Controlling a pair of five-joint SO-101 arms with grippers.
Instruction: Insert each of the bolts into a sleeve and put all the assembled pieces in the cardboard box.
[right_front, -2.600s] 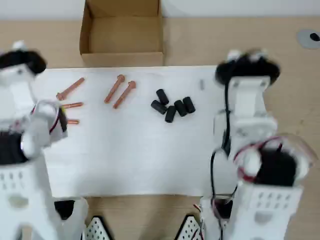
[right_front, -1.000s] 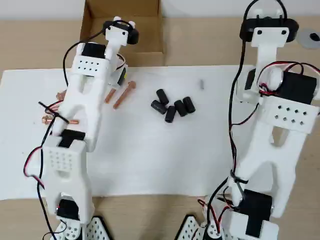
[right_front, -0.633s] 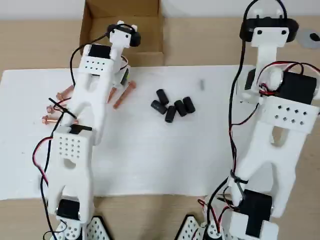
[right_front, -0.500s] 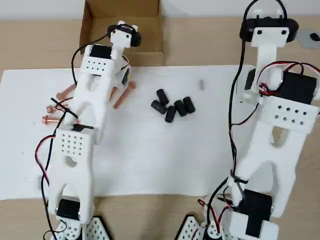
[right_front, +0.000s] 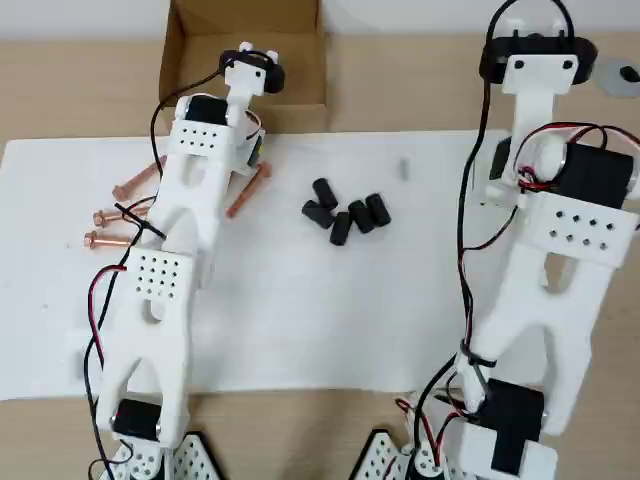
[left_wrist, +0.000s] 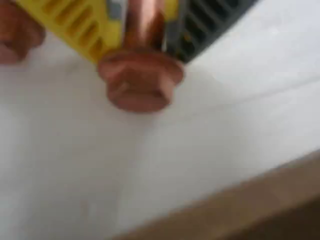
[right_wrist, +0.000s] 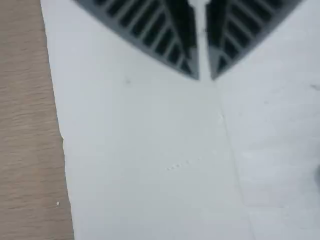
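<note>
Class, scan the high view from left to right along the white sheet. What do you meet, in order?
three copper bolts → left arm → black sleeves → right arm

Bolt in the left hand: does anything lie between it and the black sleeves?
The held bolt sits clamped in the left hand. One loose bolt lies on the white sheet right beside it, on the side toward the sleeves; beyond that, bare sheet.

Copper bolts (right_front: 108, 238) lie left of five black sleeves (right_front: 341, 228) — cardboard box (right_front: 205, 65) open.
</note>
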